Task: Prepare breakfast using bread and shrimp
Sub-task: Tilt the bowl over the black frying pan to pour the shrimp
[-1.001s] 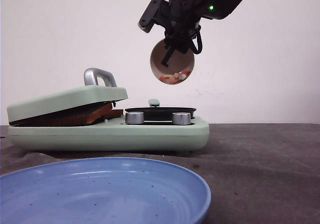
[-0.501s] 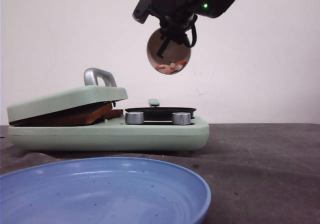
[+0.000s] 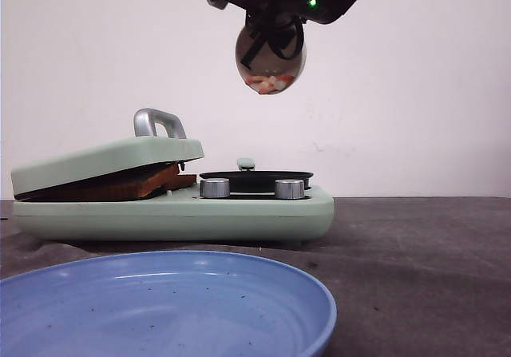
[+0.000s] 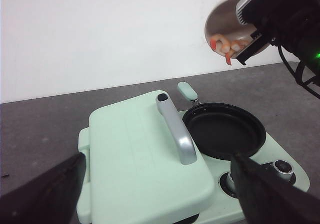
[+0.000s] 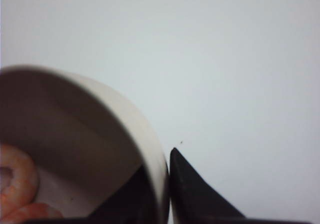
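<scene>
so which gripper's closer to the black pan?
Right, though not by a clear margin. The right gripper holds the shrimp cup raised above the black pan. The left gripper, open, hangs over the lid's near end, off to the pan's side.

Appliance mid-frame on the counter, cup held high above its pan

In the front view the breakfast maker (image 3: 172,205) sits on the counter (image 3: 415,245) left of centre, bread (image 3: 120,185) pressed under its lid (image 3: 108,164) on the left half, the round pan (image 3: 255,179) on the right half behind two knobs (image 3: 214,188). A plate (image 3: 168,305) fills the lower left foreground. At top centre the right pincer (image 3: 271,33) grips a tilted cup (image 3: 270,57) holding shrimp (image 3: 267,81).
</scene>
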Controlling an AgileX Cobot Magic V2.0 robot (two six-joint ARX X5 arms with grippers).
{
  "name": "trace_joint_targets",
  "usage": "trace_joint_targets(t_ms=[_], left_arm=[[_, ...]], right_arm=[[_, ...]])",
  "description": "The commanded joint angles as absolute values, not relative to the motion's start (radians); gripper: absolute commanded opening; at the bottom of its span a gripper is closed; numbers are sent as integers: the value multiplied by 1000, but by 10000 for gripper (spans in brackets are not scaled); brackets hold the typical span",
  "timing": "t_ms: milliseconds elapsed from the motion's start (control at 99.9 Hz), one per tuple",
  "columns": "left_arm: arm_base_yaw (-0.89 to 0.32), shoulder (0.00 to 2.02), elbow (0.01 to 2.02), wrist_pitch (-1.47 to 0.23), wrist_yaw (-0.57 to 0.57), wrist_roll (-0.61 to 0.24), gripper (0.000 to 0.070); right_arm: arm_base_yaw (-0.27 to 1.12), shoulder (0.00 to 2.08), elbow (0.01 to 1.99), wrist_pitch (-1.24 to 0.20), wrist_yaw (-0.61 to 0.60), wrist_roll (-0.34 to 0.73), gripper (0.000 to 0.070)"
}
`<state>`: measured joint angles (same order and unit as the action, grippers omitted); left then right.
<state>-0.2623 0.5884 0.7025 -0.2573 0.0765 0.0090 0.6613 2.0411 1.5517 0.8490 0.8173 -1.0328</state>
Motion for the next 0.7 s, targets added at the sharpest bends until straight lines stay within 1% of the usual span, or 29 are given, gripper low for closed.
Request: trace_joint_targets(t_ms=[0, 170, 230, 410, 611, 691], left_arm=[[-263, 591, 709, -246, 78, 15, 512], [-263, 591, 709, -246, 79, 15, 512], [-263, 591, 709, -246, 79, 15, 511], [-263, 591, 709, -246, 79, 27, 512], [-263, 591, 702, -245, 79, 27, 511], [-263, 591, 696, -246, 79, 27, 511]], right_arm=[[673, 2056, 1578, 864, 830, -1039, 5], [685, 2056, 1578, 901, 869, -1082, 5], [685, 2056, 1578, 933, 869, -1090, 5], [696, 2056, 1576, 1007, 871, -1163, 5], [701, 2056, 1576, 1026, 867, -1222, 5], [701, 2056, 1576, 1059, 865, -1236, 5]])
